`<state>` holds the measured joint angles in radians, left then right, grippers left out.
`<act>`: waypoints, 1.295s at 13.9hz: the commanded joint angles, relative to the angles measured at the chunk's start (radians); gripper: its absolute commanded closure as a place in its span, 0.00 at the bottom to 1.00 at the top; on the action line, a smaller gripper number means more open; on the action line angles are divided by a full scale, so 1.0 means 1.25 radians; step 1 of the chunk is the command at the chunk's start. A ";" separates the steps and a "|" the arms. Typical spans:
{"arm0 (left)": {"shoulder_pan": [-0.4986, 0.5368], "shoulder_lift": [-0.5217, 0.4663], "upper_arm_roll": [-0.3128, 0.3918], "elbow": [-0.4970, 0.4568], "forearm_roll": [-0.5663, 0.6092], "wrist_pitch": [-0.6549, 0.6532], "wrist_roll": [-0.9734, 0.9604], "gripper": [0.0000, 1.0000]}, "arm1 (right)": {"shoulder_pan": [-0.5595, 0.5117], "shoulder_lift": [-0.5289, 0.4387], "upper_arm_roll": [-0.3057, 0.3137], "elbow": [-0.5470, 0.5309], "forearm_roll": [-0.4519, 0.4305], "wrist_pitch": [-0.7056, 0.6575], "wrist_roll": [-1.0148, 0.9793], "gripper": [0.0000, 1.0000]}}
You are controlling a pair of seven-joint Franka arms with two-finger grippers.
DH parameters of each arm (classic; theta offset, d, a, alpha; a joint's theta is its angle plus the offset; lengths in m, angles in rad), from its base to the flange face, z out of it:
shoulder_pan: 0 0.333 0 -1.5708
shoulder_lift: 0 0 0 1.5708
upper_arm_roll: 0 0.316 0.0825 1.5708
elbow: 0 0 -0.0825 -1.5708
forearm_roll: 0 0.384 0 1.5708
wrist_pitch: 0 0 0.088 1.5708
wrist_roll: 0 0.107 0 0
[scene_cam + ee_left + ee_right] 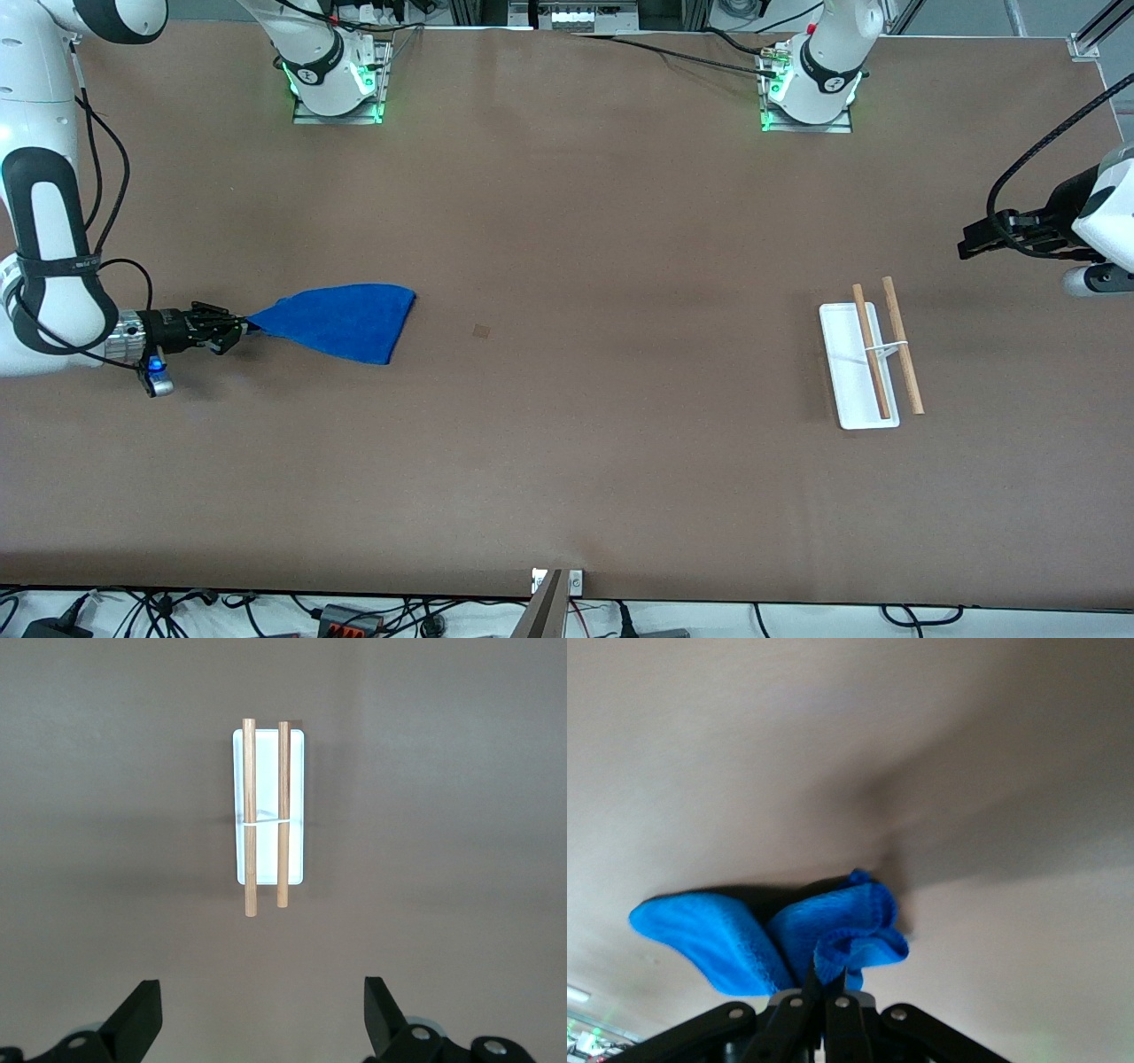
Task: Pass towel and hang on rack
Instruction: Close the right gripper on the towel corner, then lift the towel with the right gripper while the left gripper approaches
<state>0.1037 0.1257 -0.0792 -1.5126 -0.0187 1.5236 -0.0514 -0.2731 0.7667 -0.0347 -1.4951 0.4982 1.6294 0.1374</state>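
Brown tabletop is carrying the towel (341,322) at frame left, soft, light and drooping, where the right gripper (239,328) is pinching one bunched corner shut, while the left gripper (967,245) is waiting wide above the rack (870,359).

Left wrist view: the rack (269,819) stands on the brown table (443,815), its white base under two parallel wooden rods (251,815) tied by a thin white frame at mid-length. Rod ends overhang the base. The left gripper (263,1019) hovers w/ fingers (137,1014) spread wide, apart from the rack.
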 commanded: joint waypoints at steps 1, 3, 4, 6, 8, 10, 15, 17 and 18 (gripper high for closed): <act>0.005 0.001 0.001 0.014 -0.011 -0.020 0.010 0.00 | -0.001 -0.005 0.026 0.155 0.003 -0.142 -0.003 1.00; 0.005 0.001 0.001 0.014 -0.011 -0.020 0.010 0.00 | 0.039 -0.032 0.030 0.249 -0.022 -0.206 -0.003 1.00; 0.005 0.001 0.001 0.014 -0.011 -0.020 0.010 0.00 | 0.067 -0.047 0.031 0.279 -0.041 -0.216 -0.003 1.00; 0.005 0.001 0.001 0.014 -0.012 -0.035 0.010 0.00 | 0.112 -0.082 0.044 0.295 -0.044 -0.219 -0.003 1.00; 0.005 0.001 0.001 0.014 -0.012 -0.051 0.010 0.00 | 0.170 -0.102 0.072 0.321 -0.048 -0.215 -0.003 1.00; 0.004 0.001 0.001 0.014 -0.012 -0.054 0.010 0.00 | 0.256 -0.105 0.073 0.357 -0.050 -0.208 0.003 1.00; 0.003 0.017 0.000 0.012 -0.006 -0.124 0.042 0.00 | 0.486 -0.105 0.071 0.408 -0.052 -0.067 -0.026 1.00; 0.004 0.025 0.001 0.015 -0.013 -0.127 0.045 0.00 | 0.570 -0.107 0.072 0.413 -0.068 0.049 -0.028 1.00; 0.004 0.028 0.001 0.015 -0.013 -0.127 0.045 0.00 | 0.605 -0.107 0.071 0.413 -0.070 0.105 -0.029 1.00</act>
<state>0.1040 0.1448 -0.0786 -1.5134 -0.0194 1.3872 -0.0219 0.4151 0.6304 0.0671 -1.0018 0.4296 1.6747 0.1292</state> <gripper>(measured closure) 0.000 0.982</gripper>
